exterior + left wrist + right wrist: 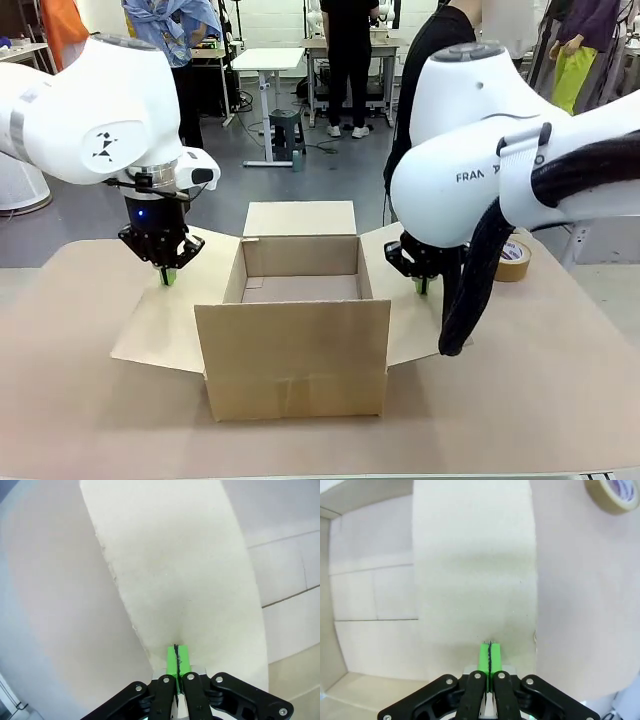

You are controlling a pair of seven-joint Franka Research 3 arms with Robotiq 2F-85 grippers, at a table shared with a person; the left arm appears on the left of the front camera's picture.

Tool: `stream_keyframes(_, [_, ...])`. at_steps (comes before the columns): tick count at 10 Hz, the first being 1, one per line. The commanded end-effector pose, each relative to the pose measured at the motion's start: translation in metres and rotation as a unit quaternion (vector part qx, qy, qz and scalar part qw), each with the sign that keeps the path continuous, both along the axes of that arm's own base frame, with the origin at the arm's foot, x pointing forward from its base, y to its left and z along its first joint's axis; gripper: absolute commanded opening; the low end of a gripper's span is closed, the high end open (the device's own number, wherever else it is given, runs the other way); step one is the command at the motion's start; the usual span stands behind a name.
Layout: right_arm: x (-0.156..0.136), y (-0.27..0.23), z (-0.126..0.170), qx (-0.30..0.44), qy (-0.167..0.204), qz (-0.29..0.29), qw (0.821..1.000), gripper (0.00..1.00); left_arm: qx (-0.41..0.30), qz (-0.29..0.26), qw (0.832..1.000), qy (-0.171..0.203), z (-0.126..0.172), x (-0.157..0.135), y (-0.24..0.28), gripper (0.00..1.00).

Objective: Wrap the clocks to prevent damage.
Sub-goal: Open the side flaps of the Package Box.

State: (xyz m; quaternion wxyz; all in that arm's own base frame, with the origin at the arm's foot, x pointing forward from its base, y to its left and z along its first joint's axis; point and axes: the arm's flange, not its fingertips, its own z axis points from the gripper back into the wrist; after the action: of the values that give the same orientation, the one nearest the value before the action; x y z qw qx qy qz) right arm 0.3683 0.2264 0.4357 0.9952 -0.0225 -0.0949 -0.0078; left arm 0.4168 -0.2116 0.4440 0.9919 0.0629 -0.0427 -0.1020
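Note:
An open cardboard box [295,350] stands mid-table with its flaps spread outward and its inside bare. My left gripper [167,277] is shut, green pads together, tips down on the box's left flap [165,325]. In the left wrist view the shut left gripper [175,652] points at that flap [185,570]. My right gripper [423,288] is shut too, with its tips on the right flap [405,320]. The right wrist view shows the right gripper [490,650] closed over the right flap [475,565]. Neither holds anything. The clocks are out of view.
A roll of brown tape [513,258] lies on the tan table [560,400] behind my right arm, and the tape [615,495] also shows in the right wrist view. A person in black [430,60] stands at the far side. Other tables and a stool stand beyond.

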Motion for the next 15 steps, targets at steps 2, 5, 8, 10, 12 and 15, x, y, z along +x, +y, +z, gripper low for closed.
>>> stream_keyframes(2, [0.007, -0.004, -0.026, 0.014, -0.025, 0.004, 1.0, 0.01, -0.042, 0.01, 0.999, 0.004, -0.023, 0.001, 0.007, 0.0])
stream_keyframes(5, [0.01, -0.004, -0.044, 0.018, -0.055, -0.002, 0.998, 0.01, -0.073, 0.017, 0.997, 0.012, -0.035, 0.0, 0.013, 0.0])
stream_keyframes(8, [0.014, -0.004, -0.055, 0.01, -0.034, -0.008, 0.999, 0.01, -0.071, 0.02, 0.997, 0.019, -0.042, 0.0, 0.013, 0.0])
stream_keyframes(10, [0.013, -0.003, -0.055, 0.016, -0.032, -0.006, 0.999, 0.01, -0.076, 0.023, 0.997, 0.021, -0.044, 0.002, 0.013, 0.0])
stream_keyframes(12, [0.01, -0.006, -0.051, 0.027, -0.02, 0.002, 0.999, 0.01, -0.06, 0.028, 0.998, 0.021, -0.041, 0.002, 0.011, 0.0])
stream_keyframes(15, [0.01, -0.006, -0.051, 0.027, -0.02, 0.002, 0.999, 0.01, -0.06, 0.028, 0.998, 0.021, -0.041, 0.002, 0.011, 0.0])
